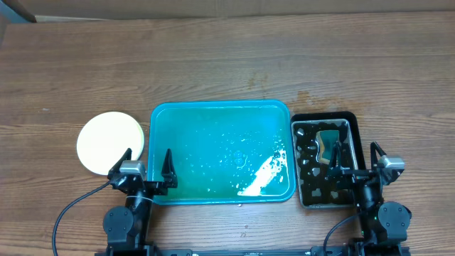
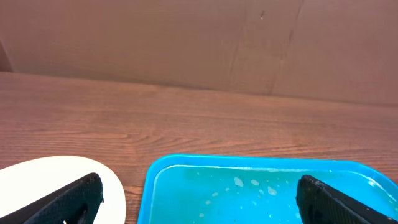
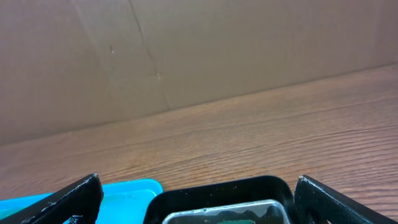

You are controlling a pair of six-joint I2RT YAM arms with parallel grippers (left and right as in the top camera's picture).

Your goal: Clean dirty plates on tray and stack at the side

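Note:
The teal tray (image 1: 220, 107) lies at the table's middle with no plate on it, only water drops and a white streak at its front right. A pale round plate (image 1: 106, 141) lies on the table left of the tray; I cannot tell whether others lie under it. My left gripper (image 1: 148, 163) is open and empty, over the gap between the plate and the tray's front left corner. The left wrist view shows the plate (image 2: 37, 177), the tray (image 2: 249, 193) and the open jaws (image 2: 200, 190). My right gripper (image 1: 355, 155) is open and empty over the black pan.
A black pan (image 1: 323, 116) with water and a green sponge (image 1: 328, 141) stands right of the tray; its rim (image 3: 249, 185) shows between the right jaws (image 3: 199, 186), beside the tray's corner (image 3: 124, 193). A brown cardboard wall stands behind the table.

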